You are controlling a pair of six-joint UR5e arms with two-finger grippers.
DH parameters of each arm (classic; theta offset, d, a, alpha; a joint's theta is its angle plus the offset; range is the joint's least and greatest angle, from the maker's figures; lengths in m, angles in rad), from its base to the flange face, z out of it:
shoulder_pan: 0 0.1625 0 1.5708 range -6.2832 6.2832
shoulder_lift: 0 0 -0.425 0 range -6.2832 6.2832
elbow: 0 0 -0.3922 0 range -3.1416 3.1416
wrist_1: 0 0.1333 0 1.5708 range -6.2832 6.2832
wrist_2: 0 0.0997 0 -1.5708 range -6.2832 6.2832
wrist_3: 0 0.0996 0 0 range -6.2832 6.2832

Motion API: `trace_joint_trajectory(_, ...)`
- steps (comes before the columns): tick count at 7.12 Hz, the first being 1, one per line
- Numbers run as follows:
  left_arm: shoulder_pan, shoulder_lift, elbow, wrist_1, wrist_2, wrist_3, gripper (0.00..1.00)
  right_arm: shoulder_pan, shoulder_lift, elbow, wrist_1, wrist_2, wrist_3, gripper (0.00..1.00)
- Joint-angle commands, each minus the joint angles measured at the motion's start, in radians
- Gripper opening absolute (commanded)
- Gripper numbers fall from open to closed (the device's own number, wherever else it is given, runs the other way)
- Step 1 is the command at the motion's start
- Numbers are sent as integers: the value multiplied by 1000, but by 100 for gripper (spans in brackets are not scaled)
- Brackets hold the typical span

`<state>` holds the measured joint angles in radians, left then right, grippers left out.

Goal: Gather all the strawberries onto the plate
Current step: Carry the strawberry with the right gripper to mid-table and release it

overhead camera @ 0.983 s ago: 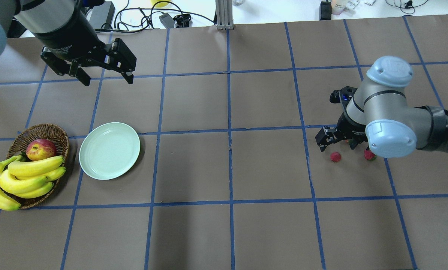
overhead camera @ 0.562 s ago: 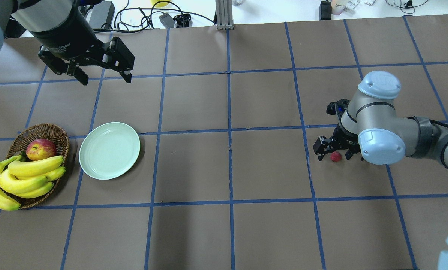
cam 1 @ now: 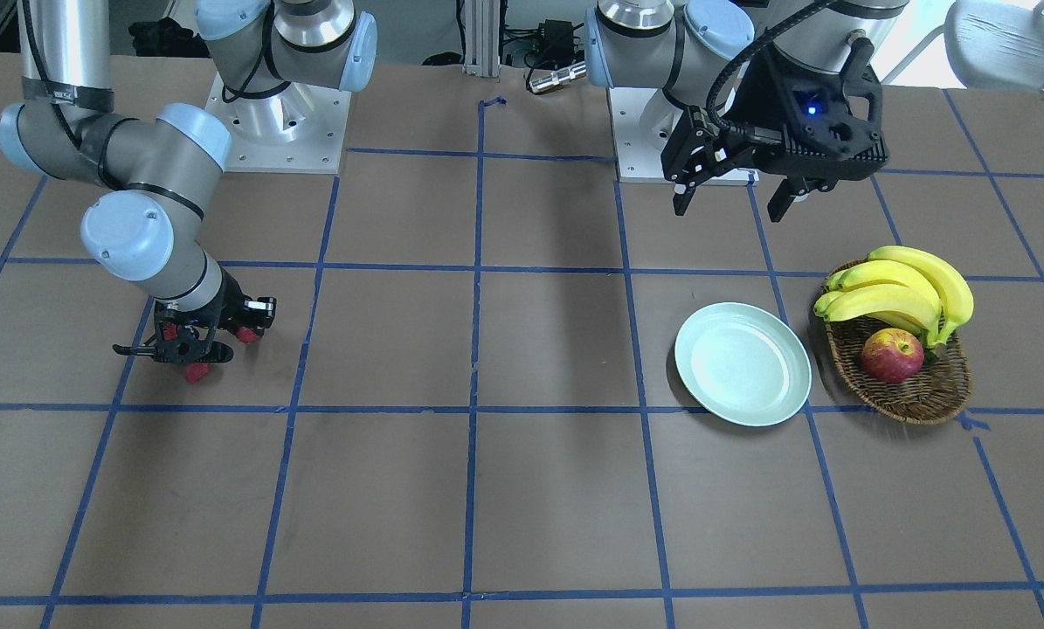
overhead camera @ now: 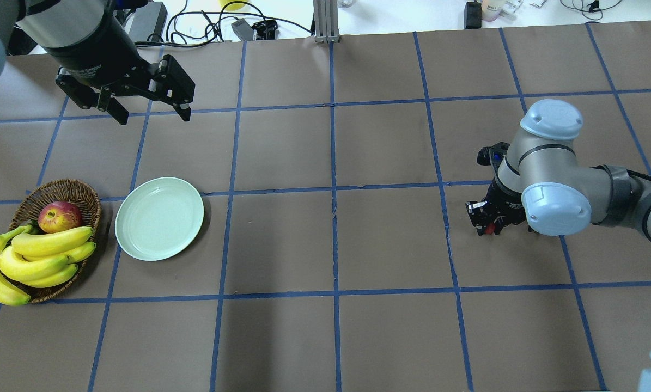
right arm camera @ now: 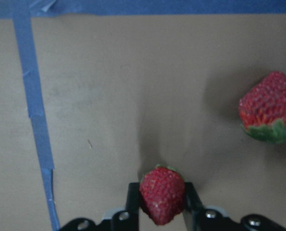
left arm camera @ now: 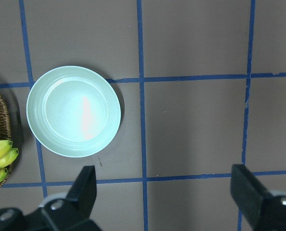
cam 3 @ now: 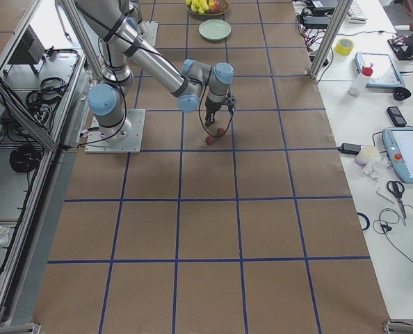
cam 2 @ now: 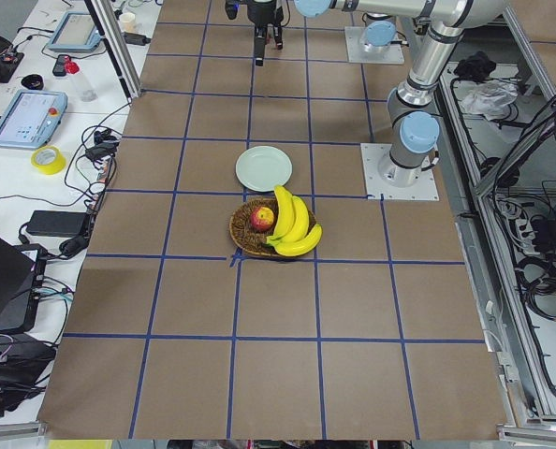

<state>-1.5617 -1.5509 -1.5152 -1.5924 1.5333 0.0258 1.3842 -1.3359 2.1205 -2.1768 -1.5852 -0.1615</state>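
My right pincer [right arm camera: 162,204] is clenched on one strawberry [right arm camera: 162,188], just right of a blue tape line [right arm camera: 34,120]. Its long axis runs away from me, green cap at the far end. A second berry [right arm camera: 268,108] lies beyond to the right, cap toward me. I count three in all. Well apart sits the one plate [overhead camera: 159,219]. Past it my left pincer [overhead camera: 153,116] hangs spread wide, its lettering too small to read.

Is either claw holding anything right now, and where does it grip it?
The right gripper is shut on a strawberry, its fingers pressing the berry's two opposite sides. The left gripper is open and holds nothing.
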Motion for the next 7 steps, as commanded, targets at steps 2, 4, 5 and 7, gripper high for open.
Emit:
trace_joint_trajectory(2, 2, 0, -6, 3, -1, 2, 100, 268, 1, -198, 152, 108, 456, 0)
trace_joint_trajectory(4, 2, 0, -5, 3, -1, 2, 100, 410, 62, -229, 82, 209, 694, 0)
trace_joint_trajectory(5, 2, 0, -6, 3, 1, 3, 100, 479, 110, -238, -17, 243, 832, 0)
trace_joint_trajectory(7, 9, 2, -10, 5, 1, 8, 100, 603, 258, -362, -97, 249, 1014, 0)
